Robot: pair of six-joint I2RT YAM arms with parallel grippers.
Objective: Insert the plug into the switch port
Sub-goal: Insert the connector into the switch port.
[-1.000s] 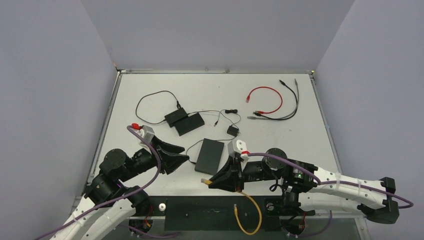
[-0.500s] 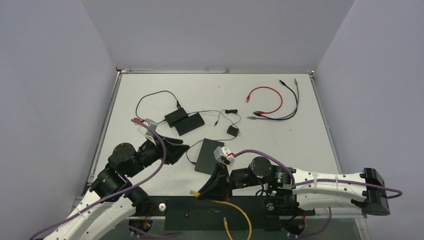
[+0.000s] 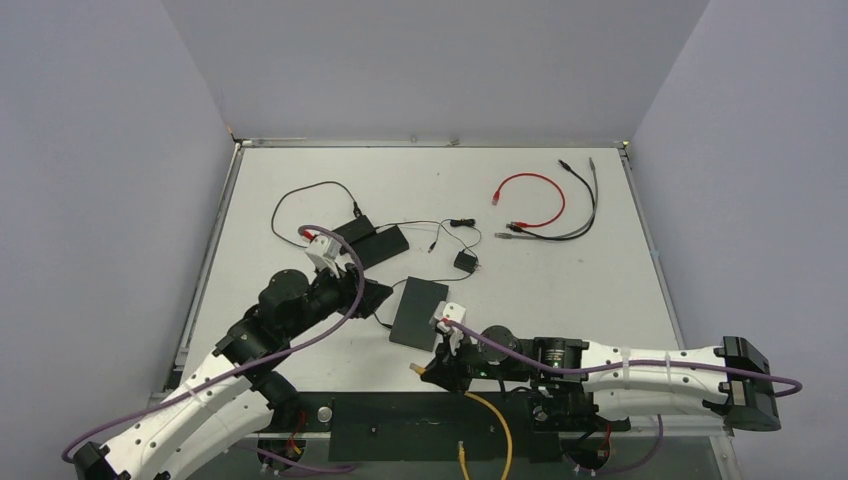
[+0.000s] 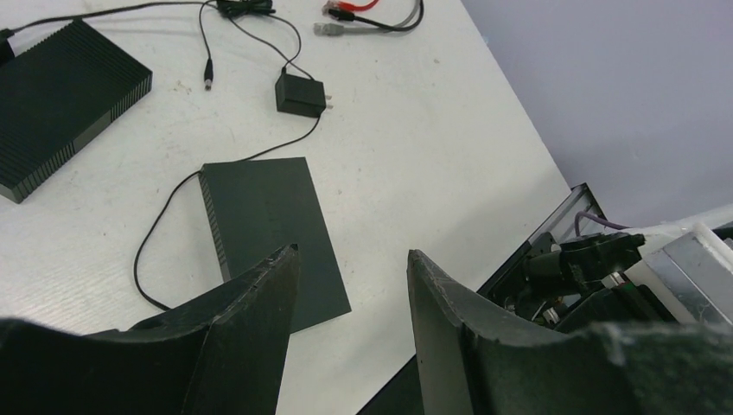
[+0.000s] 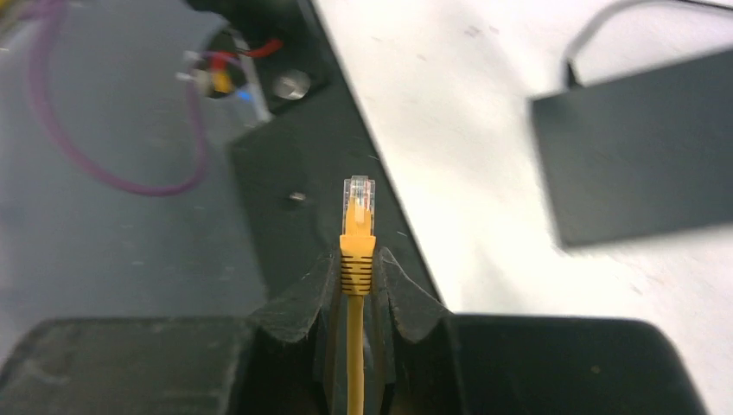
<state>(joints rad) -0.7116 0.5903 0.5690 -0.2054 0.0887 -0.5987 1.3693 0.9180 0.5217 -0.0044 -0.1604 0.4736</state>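
The plug (image 5: 357, 246) is yellow, clear-tipped; the switch (image 4: 268, 220) plain black. The box (image 4: 60, 104) is ribbed black; the table (image 3: 570, 285) white.

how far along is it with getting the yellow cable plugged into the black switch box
Done: the right gripper is shut on the yellow network cable just behind its clear plug. In hand: that plug hangs near the front edge of the white table, apart from the flat black switch box; the open left gripper hovers beside the box. Left: line the plug up with a port and push it in.
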